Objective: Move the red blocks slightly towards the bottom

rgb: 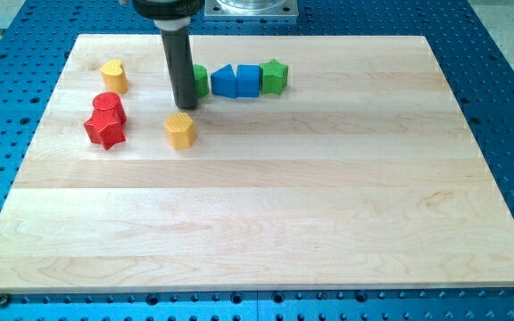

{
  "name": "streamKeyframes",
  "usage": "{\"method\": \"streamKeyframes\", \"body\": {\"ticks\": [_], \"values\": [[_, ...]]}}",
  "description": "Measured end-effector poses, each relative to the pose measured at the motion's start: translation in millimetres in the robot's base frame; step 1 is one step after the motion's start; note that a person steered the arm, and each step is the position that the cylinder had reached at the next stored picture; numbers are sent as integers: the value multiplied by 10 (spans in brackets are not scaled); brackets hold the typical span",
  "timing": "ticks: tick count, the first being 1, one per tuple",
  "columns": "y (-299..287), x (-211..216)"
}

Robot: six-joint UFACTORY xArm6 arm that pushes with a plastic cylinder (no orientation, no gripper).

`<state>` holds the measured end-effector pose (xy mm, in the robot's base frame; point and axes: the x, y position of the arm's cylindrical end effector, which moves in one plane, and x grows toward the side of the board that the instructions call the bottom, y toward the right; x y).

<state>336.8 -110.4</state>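
Two red blocks lie at the view's left: a red cylinder point(109, 107) and, touching it just below, a red star point(104, 130). My tip point(186, 106) is down on the board to the right of the red blocks, about a block's width above a yellow hexagon-like block point(179, 130). The rod partly hides a green block point(200, 80) behind it. My tip touches none of the red blocks.
A yellow heart-like block point(114, 77) sits above the red cylinder. A row runs right from the rod: the green block, a blue triangle point(224, 81), a blue cube point(249, 80), a green star point(275, 77). The wooden board point(266, 205) lies on a blue perforated table.
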Motion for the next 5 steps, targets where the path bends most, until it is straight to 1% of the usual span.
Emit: {"method": "streamKeyframes", "body": {"ticks": [1,2,3,5], "values": [[-497,-34],[-787,-18],[-935,110],[-1012,417]]}}
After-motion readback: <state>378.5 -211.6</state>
